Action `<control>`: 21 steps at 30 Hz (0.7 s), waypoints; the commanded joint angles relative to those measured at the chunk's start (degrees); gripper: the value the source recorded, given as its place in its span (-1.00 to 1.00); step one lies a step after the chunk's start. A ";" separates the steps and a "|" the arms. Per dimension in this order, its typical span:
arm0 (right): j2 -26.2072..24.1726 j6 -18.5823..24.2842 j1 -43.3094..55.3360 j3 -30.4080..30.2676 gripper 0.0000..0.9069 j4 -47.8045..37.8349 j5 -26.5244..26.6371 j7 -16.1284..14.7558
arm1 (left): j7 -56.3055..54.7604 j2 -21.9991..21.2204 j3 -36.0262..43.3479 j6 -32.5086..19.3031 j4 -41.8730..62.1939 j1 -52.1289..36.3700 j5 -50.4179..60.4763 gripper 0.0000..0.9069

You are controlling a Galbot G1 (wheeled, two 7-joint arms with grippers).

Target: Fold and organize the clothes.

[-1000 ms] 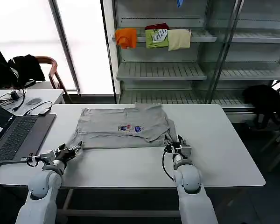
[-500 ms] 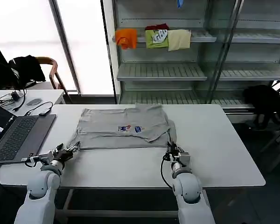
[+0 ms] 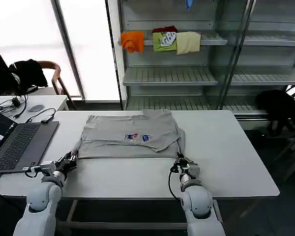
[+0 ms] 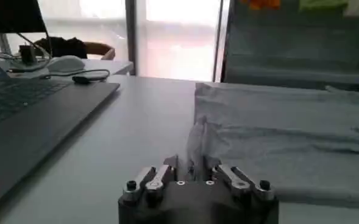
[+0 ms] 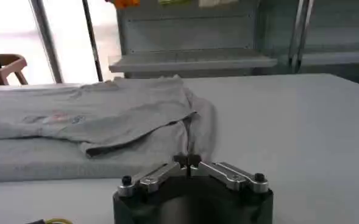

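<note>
Lying partly folded on the white table [image 3: 236, 162], the grey shirt [image 3: 130, 135] has one sleeve sticking out at the far edge, chest print facing up. The left gripper [image 3: 69, 161] sits at the near left corner, fingers pinched on a raised tuck of hem cloth. The right gripper [image 3: 183, 163] sits at the near right corner, fingers closed together on the hem edge there. By my judgement the lengthwise fold is outstanding, as is placement afterwards.
</note>
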 commanded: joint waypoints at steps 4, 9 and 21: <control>-0.91 -0.36 -2.31 -0.25 -1.00 2.63 0.05 0.00 | 0.94 -0.18 0.04 0.04 -3.40 3.83 0.61 -1.00; -2.47 -2.93 -5.93 -1.02 -1.00 9.08 2.05 0.31 | 0.96 0.68 -1.58 -0.20 -11.60 8.65 0.37 -1.00; -6.61 -3.66 -17.25 -2.57 -1.00 20.90 2.25 1.30 | -0.70 1.52 -6.84 1.54 -27.81 24.28 -3.53 -1.00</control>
